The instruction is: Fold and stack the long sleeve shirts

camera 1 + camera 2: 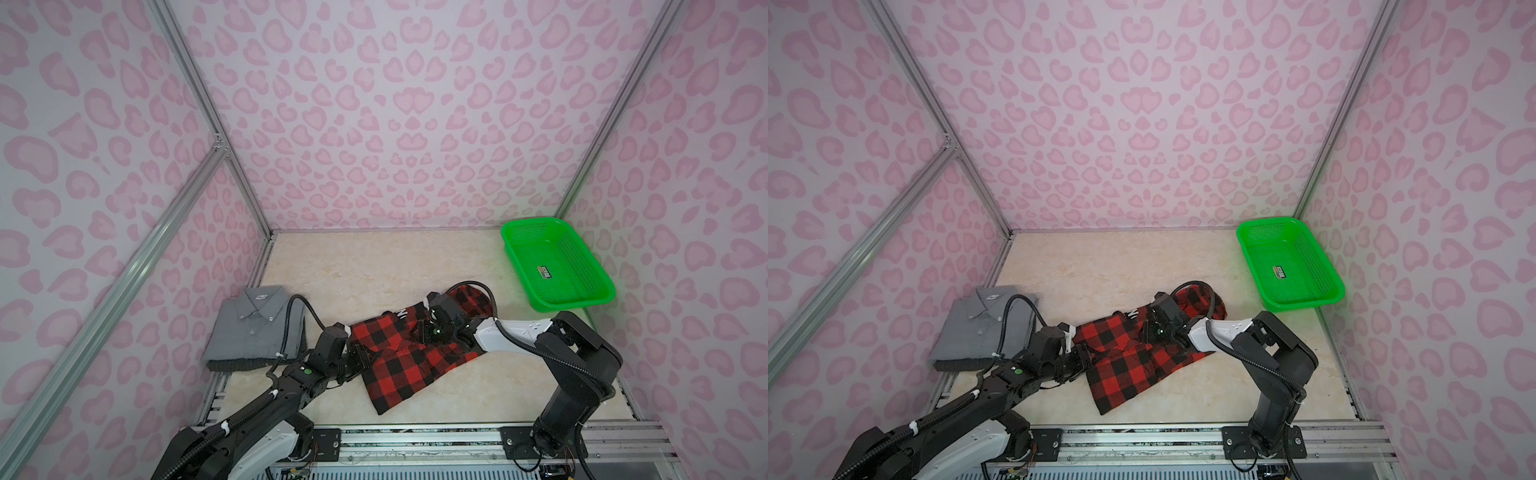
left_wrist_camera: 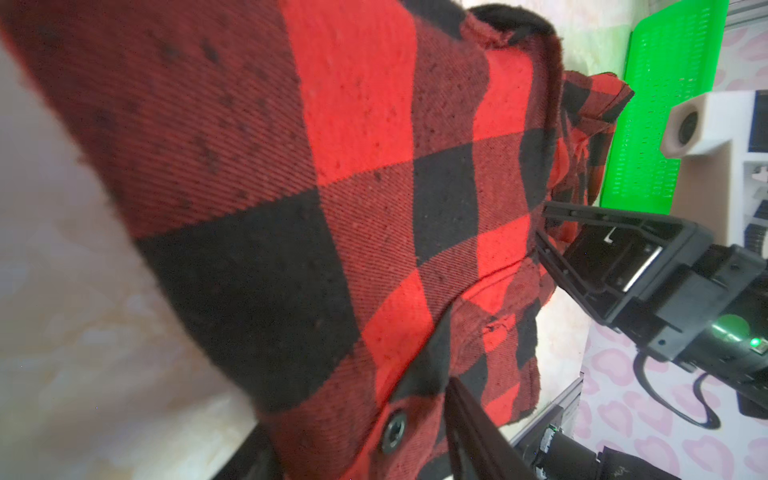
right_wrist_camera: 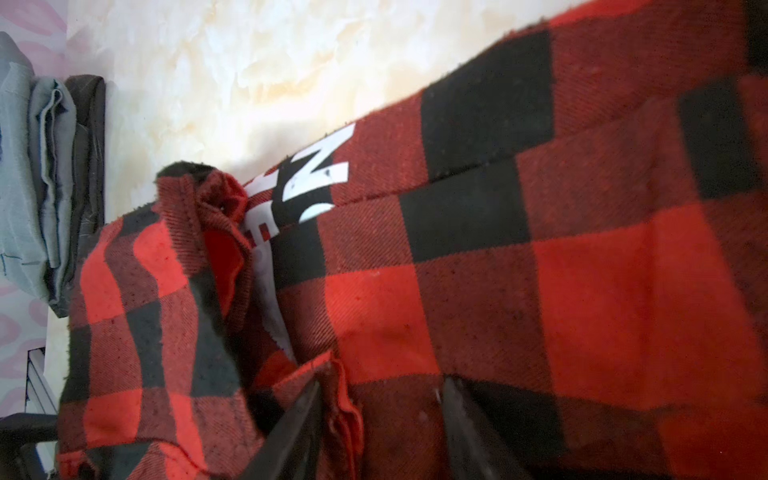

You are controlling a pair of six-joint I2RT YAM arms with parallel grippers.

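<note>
We see a beige marble-look tabletop (image 1: 374,266); across its middle sprawls the rumpled red-and-black checked cloth shirt (image 1: 399,365). The folded plain grey collared shirt (image 1: 253,328) lies by the left wall, and a green perforated plastic basket (image 1: 573,301) sits far right. The left gripper (image 1: 365,359) and right gripper (image 1: 420,332) each straddle checked cloth; we cannot tell whether either pinches it
</note>
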